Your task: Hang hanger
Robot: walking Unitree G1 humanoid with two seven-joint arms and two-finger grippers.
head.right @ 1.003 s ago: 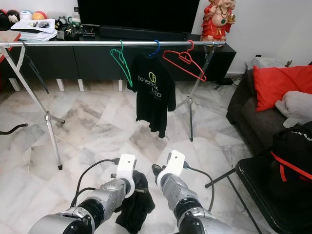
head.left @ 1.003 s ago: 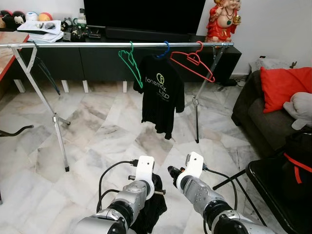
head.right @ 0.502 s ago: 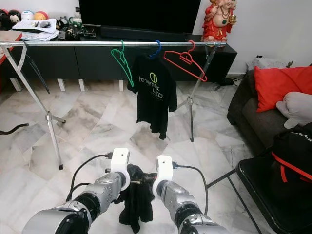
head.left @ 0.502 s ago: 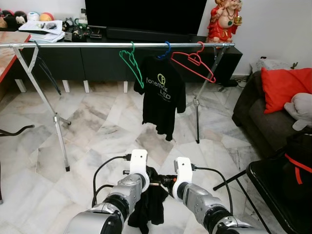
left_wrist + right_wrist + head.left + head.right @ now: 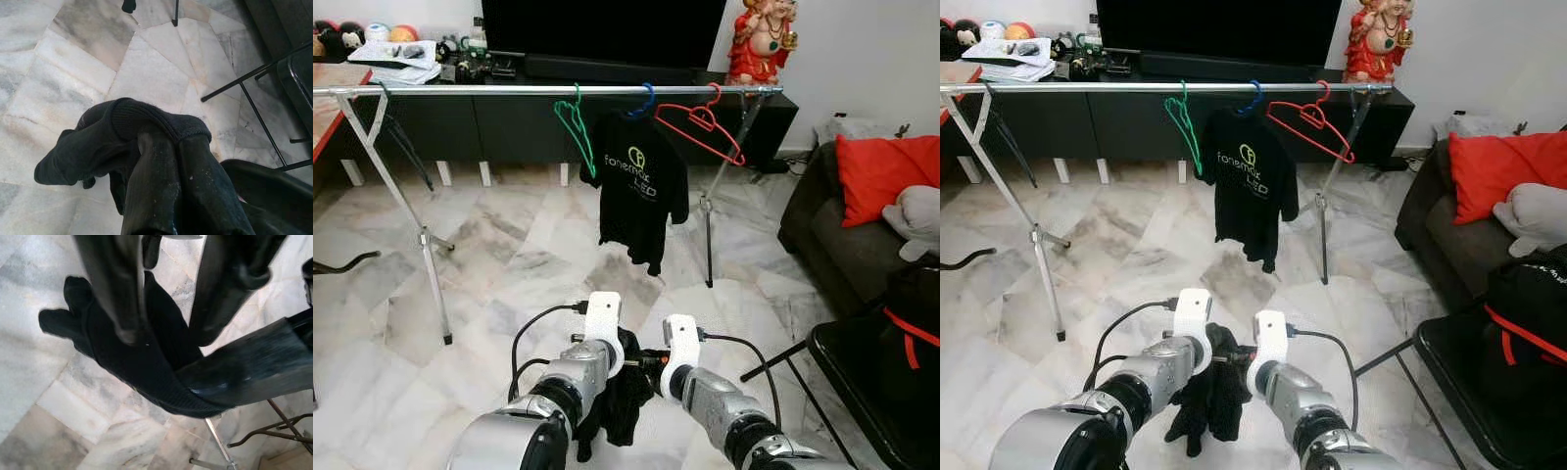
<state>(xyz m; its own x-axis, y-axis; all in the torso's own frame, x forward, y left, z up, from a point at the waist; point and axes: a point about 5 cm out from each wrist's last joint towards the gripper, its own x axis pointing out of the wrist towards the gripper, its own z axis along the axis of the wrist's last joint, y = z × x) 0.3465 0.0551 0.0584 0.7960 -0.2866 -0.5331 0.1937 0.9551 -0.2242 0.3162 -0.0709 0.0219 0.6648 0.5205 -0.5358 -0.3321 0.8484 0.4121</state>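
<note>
The left gripper (image 5: 166, 161) has its fingers clenched on a dark garment (image 5: 625, 392), held low in front of the robot above the marble floor (image 5: 509, 264). The right gripper (image 5: 166, 328) is just beside it, fingers spread apart around the same cloth. Well ahead, a clothes rail (image 5: 460, 90) carries a green hanger (image 5: 576, 127), a red hanger (image 5: 700, 122) and a black T-shirt (image 5: 641, 191).

A red statue (image 5: 760, 39) stands by the dark television (image 5: 603, 29); red cushion (image 5: 886, 178) lies on the sofa.
</note>
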